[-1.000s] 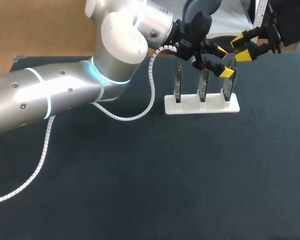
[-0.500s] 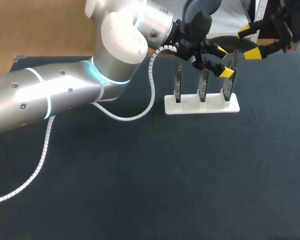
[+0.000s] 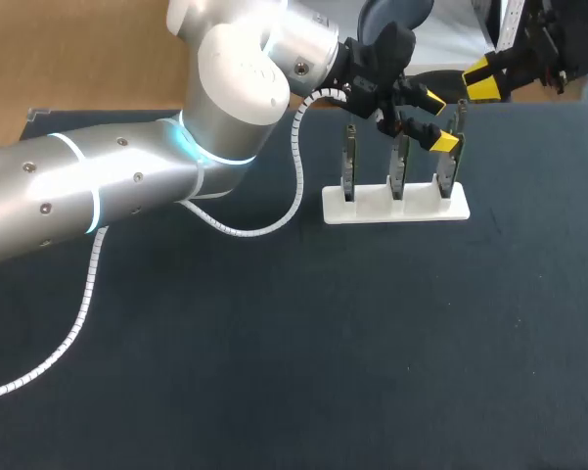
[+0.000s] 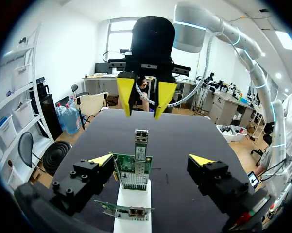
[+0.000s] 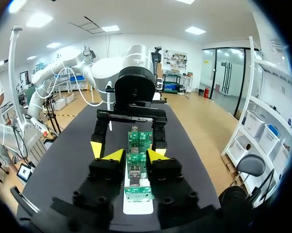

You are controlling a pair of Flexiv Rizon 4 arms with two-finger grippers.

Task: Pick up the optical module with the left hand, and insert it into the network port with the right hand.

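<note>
A white plastic holder [image 3: 372, 209] sits on a dark blue cloth-covered table [image 3: 352, 352]. It carries three green circuit boards [image 3: 399, 162] standing upright in a row. The end board [image 4: 134, 173], on the robot's right, has a small silver metal optical module [image 4: 142, 138] standing up out of its top edge, long axis vertical.

The left gripper [image 3: 438, 119], on a large silver arm entering from the left, is at that end board. Its yellow-tipped fingers are wide apart, one on each side of the board, touching neither the board nor the module. It holds nothing. The module appears just ahead of the fingertips, but the left gripper is staying still and open while the right one closes.

The right gripper [image 3: 481, 78] hangs beyond the end of the row, raised and close to the module. It faces the left gripper along the line of boards. Its fingers stand a narrow gap apart with nothing between them. Both grippers are close to the module.
</note>
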